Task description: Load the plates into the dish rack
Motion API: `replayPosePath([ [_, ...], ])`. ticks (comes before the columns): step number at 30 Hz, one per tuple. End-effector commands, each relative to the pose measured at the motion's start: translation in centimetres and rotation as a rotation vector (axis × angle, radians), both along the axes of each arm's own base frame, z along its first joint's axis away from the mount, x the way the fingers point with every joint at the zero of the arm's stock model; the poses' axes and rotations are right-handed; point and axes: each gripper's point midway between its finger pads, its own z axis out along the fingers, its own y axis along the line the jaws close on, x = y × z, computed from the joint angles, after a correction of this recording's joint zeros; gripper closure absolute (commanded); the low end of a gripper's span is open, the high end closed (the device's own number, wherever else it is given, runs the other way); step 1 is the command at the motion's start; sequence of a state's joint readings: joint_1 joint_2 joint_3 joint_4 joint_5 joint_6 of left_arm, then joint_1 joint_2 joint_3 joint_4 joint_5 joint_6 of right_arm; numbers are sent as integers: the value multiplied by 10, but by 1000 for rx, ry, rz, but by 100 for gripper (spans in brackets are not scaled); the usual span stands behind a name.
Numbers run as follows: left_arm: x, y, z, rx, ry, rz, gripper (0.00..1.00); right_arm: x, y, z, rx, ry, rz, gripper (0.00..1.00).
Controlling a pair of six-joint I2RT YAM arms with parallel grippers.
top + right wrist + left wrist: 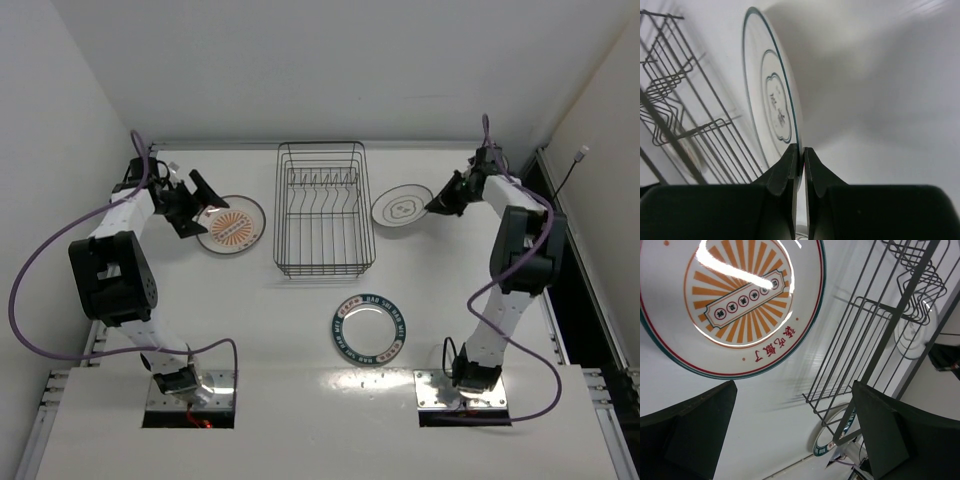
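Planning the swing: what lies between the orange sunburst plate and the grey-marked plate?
Only the dish rack, as the top external view shows.

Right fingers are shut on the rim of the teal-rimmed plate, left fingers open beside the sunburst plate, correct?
No: the right fingers are shut on the grey-marked plate, on its rim, as the right wrist view shows. The teal-rimmed plate lies untouched. The rest holds.

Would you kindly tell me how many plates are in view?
3. The sunburst plate lies left of the dish rack; the grey-marked plate, right of it, is pinched by the right hand; the teal-rimmed plate lies nearer the arm bases. None appears hidden.
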State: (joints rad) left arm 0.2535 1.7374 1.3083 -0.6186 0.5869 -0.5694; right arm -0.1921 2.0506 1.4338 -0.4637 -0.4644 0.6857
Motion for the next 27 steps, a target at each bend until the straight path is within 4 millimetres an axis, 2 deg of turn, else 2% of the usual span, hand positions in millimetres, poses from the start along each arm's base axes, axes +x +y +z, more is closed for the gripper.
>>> replayPosePath([
  [1,6,12,10,33,2,42,0,13,-16,121,-264,-245,-43,100],
  [2,9,14,12,45,-6,49,0,13,-22,133,-334,-256,-80,100],
  [3,8,16,14,54,-1,54,0,12,-18,146,-363,-281,-85,100],
  [5,4,20,5,75,39,71,0,17,8,184,-421,-363,-80,100],
  [6,4,21,4,84,42,76,0,19,4,193,-441,-376,-100,100],
  [7,4,23,3,93,44,82,0,19,24,203,-457,-403,-56,100],
  [8,2,26,1,112,54,83,0,24,28,198,-499,-388,-51,100],
  [9,-1,26,0,119,57,88,0,28,37,211,-520,-409,-35,100],
  [10,-3,26,-3,117,66,87,0,29,52,213,-563,-416,-1,100],
  [14,-12,29,-9,151,96,83,0,40,77,211,-723,-393,56,100],
  [15,-12,30,-5,159,82,77,0,43,81,221,-755,-409,59,100],
  [16,-15,29,-8,156,92,76,0,47,85,209,-822,-379,78,100],
  [17,-17,28,-9,154,101,75,0,52,88,220,-836,-402,70,100],
  [18,-17,28,-9,154,101,75,0,52,85,216,-859,-373,71,100],
  [19,-20,28,-10,158,107,65,0,57,90,205,-878,-356,93,100],
  [20,-22,29,-12,168,117,61,0,61,88,212,-897,-367,81,100],
  [25,-24,44,-12,233,136,92,0,66,95,200,-933,-353,111,100],
  [27,-26,45,-13,240,149,95,0,68,97,185,-938,-327,143,100],
])
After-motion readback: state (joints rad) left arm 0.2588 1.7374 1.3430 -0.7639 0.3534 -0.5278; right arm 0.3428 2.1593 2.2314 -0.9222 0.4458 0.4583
